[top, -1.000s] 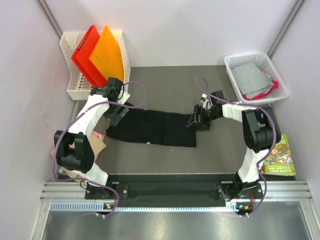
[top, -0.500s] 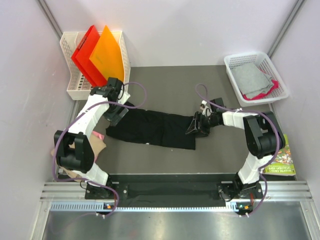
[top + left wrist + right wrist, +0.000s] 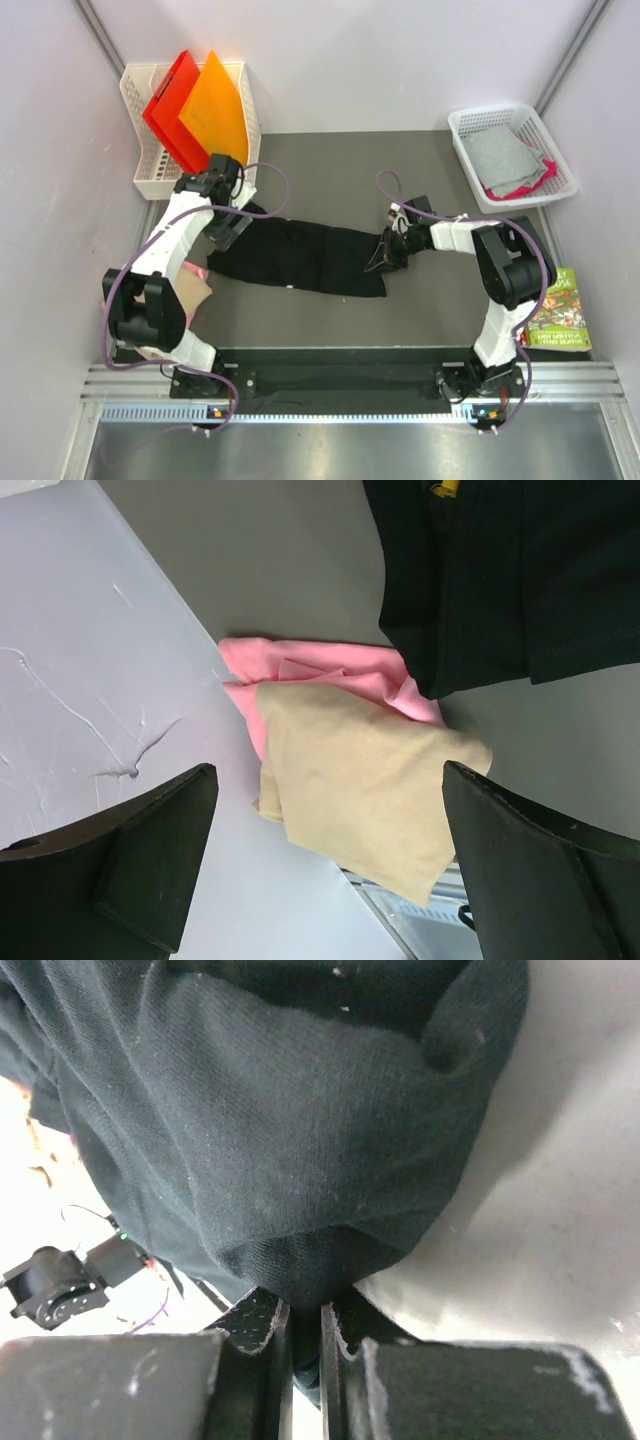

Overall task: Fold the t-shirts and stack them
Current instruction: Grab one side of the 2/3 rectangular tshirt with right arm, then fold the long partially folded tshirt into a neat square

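One black shirt stretched as a long band across the middle of the grey table. At its right end, right gripper clenched on a bunched fold of the black cloth. At its left end, left gripper spread wide, grasping nothing, above the shirt's edge. Just beside that edge, by the left wall: pink shirt, crumpled, with tan shirt lying partly on top.

The black t-shirt is matt, finely knit cloth; the table is smooth and matt.
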{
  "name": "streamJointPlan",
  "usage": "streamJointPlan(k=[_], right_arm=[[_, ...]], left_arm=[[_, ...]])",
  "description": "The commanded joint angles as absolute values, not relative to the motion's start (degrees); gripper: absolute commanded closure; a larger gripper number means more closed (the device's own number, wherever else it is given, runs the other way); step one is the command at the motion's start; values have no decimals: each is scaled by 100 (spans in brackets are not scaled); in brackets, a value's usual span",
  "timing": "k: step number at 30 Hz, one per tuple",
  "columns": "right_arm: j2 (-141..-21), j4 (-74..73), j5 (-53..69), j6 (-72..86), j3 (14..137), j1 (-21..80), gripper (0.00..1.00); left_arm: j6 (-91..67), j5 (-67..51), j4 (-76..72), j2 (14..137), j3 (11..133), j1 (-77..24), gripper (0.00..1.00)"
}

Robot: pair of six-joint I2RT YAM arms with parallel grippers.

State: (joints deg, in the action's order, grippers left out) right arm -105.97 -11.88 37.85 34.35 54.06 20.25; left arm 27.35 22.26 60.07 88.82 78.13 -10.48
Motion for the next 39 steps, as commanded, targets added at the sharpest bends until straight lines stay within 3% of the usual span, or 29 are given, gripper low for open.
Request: streamJointPlan(k=[1, 13, 19, 29, 39], right_arm=[[-10179, -1790, 2884, 3112, 5861, 1978, 100], [-8781, -4699, 1996, 2023, 6663, 354, 100], [-8692, -5027, 1486, 1556, 6512, -308, 100], [-9334, -5545, 1090, 1590, 7987, -44, 100], [-10580, -6213, 896, 1968, 10220, 1703, 100]], left_arm=[[2795, 2303, 5968, 8648, 7752, -967, 1], [2768, 2074, 6170, 8771, 8041, -967, 1], [2909, 2004, 6442, 8736, 8270, -967, 1], [2988, 2030, 6601, 8587, 8297, -967, 1], [3102, 2092, 6513, 8306, 8007, -958, 1]])
